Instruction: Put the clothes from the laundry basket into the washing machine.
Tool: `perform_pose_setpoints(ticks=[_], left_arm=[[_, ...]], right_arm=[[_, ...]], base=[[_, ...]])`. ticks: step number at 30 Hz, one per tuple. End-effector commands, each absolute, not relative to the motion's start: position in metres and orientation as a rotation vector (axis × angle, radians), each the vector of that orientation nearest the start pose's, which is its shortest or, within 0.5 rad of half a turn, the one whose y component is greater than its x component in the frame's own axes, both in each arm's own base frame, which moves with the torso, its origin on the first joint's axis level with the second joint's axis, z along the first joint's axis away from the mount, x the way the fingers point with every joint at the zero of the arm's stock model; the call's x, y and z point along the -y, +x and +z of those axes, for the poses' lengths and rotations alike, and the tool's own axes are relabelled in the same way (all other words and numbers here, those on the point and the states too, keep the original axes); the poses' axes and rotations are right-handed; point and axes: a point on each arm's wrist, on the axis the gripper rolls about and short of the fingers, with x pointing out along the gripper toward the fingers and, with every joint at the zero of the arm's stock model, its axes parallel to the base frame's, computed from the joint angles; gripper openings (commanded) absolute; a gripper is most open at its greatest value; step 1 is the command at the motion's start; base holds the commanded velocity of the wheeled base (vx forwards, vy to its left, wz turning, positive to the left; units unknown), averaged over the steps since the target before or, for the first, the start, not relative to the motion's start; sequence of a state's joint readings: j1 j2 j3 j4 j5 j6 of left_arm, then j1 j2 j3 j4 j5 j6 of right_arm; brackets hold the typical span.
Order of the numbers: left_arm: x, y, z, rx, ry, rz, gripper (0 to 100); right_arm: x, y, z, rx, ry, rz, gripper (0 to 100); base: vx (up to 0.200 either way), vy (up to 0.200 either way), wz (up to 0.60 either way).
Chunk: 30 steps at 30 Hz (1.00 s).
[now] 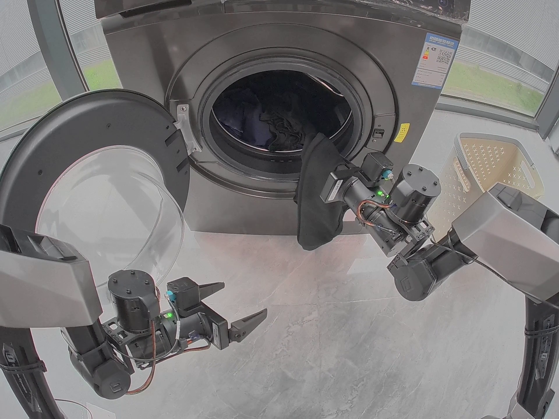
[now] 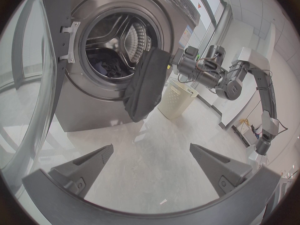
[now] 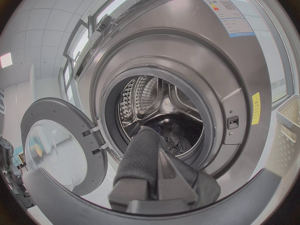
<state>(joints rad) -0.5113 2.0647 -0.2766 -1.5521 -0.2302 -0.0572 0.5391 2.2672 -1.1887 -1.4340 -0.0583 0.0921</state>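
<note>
Almost in: pinching cloth [image 1: 314,210] with right gripper [image 1: 333,180] at drum's [image 3: 147,94] five o'clock (clothes [image 1: 279,126] already inside); left gripper [image 1: 243,299] apart, empty.

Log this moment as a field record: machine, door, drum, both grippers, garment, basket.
machine: front-loading washing machine, standing on a pale floor
door: door swung fully open to the robot's left
drum: dark clothes already lie inside
right gripper: right gripper shut on a black garment, at the lower right of the drum opening
garment: hangs down in front of the opening's rim, not yet inside
left gripper: left gripper open, empty, low above the floor
basket: cream laundry basket to the right of the machine; contents cannot be told
</note>
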Motion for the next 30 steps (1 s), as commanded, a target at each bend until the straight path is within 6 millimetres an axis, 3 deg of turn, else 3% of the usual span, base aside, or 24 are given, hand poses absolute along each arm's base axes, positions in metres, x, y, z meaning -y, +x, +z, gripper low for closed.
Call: perform_pose_setpoints(ticks=[1, 14, 25, 30], left_arm=[[0.140, 0.238, 0.046, -0.294, -0.015, -0.731, 100], [0.174, 0.268, 0.073, -0.107, -0.076, -0.729, 100], [0.200, 0.314, 0.063, -0.024, -0.110, -0.724, 100], [0.206, 0.325, 0.062, 0.006, -0.116, -0.723, 100]], right_arm=[[-0.224, 0.376, 0.148, 0.324, 0.196, 0.492, 0], [-0.249, 0.358, 0.145, 0.301, 0.211, 0.562, 0], [-0.274, 0.335, 0.151, 0.304, 0.241, 0.591, 0], [-0.280, 0.324, 0.153, 0.294, 0.247, 0.616, 0]], base=[[0.000, 0.000, 0.00], [0.000, 0.000, 0.00], [0.000, 0.000, 0.00], [0.000, 0.000, 0.00]])
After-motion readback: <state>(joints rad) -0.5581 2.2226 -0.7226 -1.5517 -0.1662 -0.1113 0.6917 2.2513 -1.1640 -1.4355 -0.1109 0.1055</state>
